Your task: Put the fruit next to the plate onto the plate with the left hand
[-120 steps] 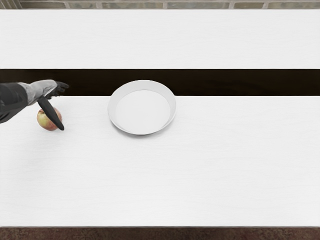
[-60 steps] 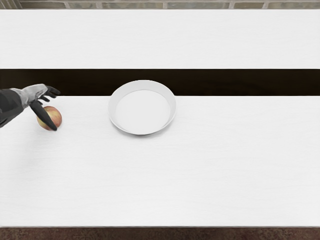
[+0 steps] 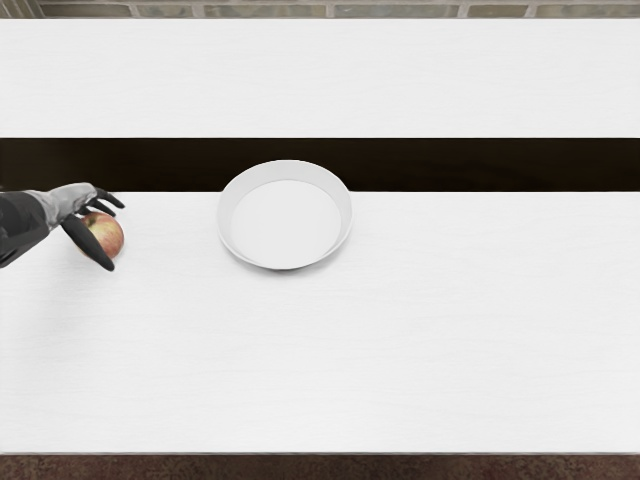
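Small round red-and-yellow apple [image 3: 107, 235] sits on the white table [image 3: 400, 330] at the far left, near the table's back edge. Skin is reddish with a yellow-green patch, slightly glossy. It is well apart from the round white shallow plate [image 3: 335, 200], which sits to its right, also by the back edge. Plate holds nothing.

Left hand [image 3: 80, 208], grey at the back with black digits, comes in from the left edge and is open around the apple, not yet closed on it. The black thumb [image 3: 92, 248] slants down across the fruit's front-left side. The other black fingers [image 3: 106, 199] curl over its top and back. Apple looks to be resting on the tabletop, not lifted, though no clear shadow shows under it.

Hidden or hard to read:
- The apple's left part is covered by thumb and palm.
- Stem side is not visible.
- Individual fingers behind the fruit blur together, so a count is not possible.
- Whether there is any contact cannot be judged.
- The dark-sleeved forearm [image 3: 15, 222] is cut off by the left edge.

Behind the table runs a dark gap [image 3: 450, 165], then a second white surface [image 3: 320, 80].
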{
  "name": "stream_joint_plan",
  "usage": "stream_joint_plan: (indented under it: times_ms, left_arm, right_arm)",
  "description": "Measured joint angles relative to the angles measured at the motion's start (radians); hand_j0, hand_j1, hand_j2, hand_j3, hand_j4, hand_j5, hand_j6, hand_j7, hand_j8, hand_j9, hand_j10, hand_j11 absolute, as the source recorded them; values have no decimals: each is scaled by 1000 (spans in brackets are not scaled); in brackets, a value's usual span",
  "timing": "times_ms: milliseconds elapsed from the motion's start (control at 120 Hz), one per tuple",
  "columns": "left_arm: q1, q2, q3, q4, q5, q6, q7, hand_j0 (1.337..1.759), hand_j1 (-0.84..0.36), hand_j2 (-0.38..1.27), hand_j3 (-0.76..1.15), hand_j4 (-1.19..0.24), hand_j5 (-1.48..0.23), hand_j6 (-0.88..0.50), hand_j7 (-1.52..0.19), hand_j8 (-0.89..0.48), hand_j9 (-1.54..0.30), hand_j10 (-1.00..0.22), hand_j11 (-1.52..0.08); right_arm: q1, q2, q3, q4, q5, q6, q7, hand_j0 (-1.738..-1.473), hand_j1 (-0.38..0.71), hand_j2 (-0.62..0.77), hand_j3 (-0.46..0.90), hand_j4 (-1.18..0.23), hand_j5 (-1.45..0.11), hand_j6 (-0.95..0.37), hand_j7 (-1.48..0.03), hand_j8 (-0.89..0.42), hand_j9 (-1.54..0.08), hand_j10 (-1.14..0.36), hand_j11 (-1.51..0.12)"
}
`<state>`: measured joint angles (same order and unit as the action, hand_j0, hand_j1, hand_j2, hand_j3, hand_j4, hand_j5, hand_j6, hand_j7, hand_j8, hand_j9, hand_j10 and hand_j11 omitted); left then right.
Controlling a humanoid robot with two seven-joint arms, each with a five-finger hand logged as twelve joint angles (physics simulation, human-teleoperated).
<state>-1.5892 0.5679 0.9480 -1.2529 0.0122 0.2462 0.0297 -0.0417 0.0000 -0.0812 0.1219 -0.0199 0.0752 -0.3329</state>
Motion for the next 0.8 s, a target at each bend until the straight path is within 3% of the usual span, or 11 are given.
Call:
stream_joint_plan:
  times_ms: [383,517,558,800]
  left_arm:
    - [-6,4,2,-1,1,-2,32,1658,-146,89,0,-420,-548,-418,-549,-420,-549,-420,-549]
    - [-6,4,2,-3,3,-2,41,1657,-164,105,0,-462,-583,-394,-597,-423,-600,-452,-600]
    - [-6,4,3,-4,4,-2,42,1657,-192,177,0,-469,-597,-379,-611,-411,-615,-459,-615]
    - [-24,1,5,-6,1,-6,46,1655,-183,131,0,-502,-663,-334,-676,-373,-678,-493,-679]
  right_arm:
    - [0,0,0,0,0,0,0,-1658,-349,0,0,0,0,0,0,0,0,0,0]
    - [0,0,0,0,0,0,0,-1658,-349,0,0,0,0,-1,0,0,0,0,0]
    - [0,0,0,0,0,0,0,-1658,-349,0,0,0,0,-1,0,0,0,0,0]
    - [0,0,0,0,0,0,0,-1658,-349,0,0,0,0,-1,0,0,0,0,0]
